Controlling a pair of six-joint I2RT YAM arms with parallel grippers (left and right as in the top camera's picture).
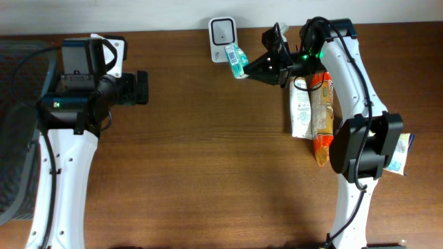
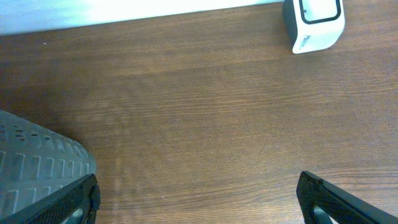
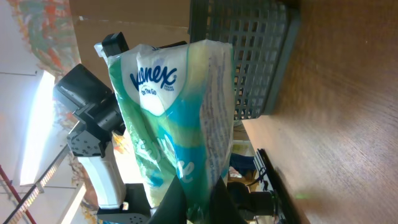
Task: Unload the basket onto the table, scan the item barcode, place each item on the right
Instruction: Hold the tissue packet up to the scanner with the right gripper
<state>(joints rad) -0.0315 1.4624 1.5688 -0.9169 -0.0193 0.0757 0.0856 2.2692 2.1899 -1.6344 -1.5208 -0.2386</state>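
My right tool (image 1: 248, 69) is clamped on a Kleenex tissue pack (image 1: 237, 61), pinching it by one end. In the overhead view the pack hangs at the top centre of the frame, just beside the small white barcode scanner (image 1: 222, 31) and below its window. I cannot tell whether the two touch. My left tool (image 1: 144, 88) sits at the upper left of the frame with its fingers wide apart and nothing between them, well clear of the scanner.

I judge the pack is being presented for the scan, and the main risk is that the barcode faces the wrong way. The right wrist view shows the brand face and a strip of fine print down one side, too blurred for me to find the code. If it points away from the window, nothing will register.

The pack is also soft and held only at its edge. A quick wrist turn could make it sag, swing or slip out onto the table (image 1: 208, 152). Pushing in closer could nudge the scanner, which looks light and free-standing, and twist its window away.

The snack packets (image 1: 315, 114) lie under my right arm at the right of the frame. A low sweep back could drag them.
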